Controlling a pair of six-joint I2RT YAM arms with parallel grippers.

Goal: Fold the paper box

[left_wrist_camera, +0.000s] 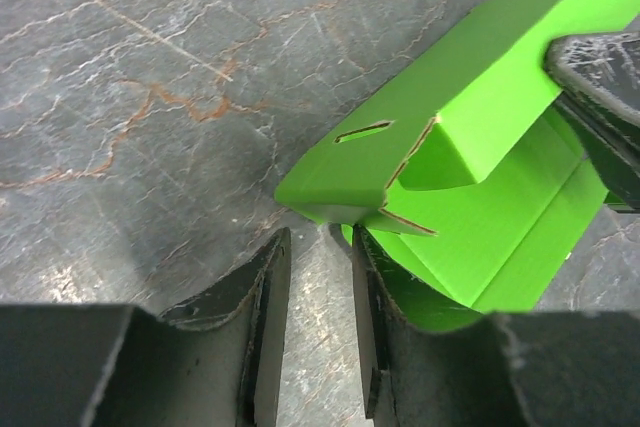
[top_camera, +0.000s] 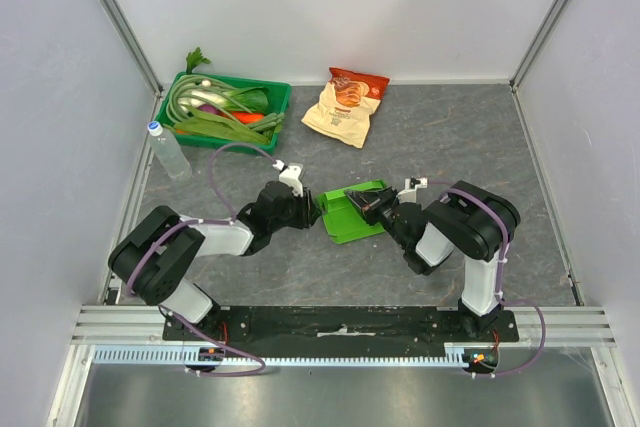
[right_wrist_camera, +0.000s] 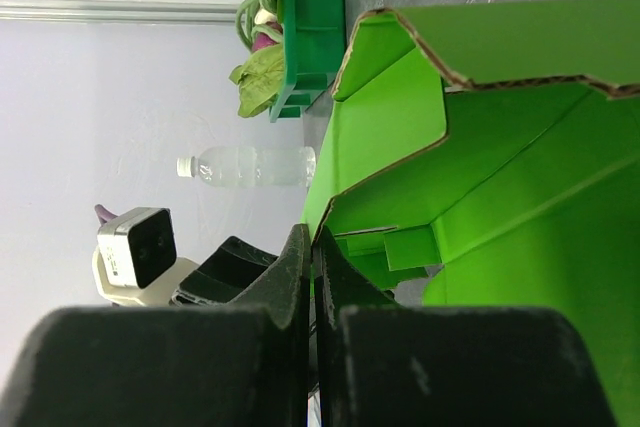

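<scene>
You had the small lime-green thin-cardboard paper box point(top_camera: 348, 219) mid-way along the grey counter point(top_camera: 450, 137), nearer its front edge. It was likely light and crease-prone, so pinch flap edges. Your left end effector point(left_wrist_camera: 320, 247) stood slightly apart at its corner; your right end effector point(right_wrist_camera: 312, 242) was pressed together.

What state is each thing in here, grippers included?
paper box: partly folded, walls up, flaps loose.
left gripper: slightly open, empty, at the box's corner.
right gripper: shut, apparently pinching a box wall.
water bottle: upright, capped.
snack bag: lying flat, looks unopened.
vegetable tray: filled with greens.
</scene>
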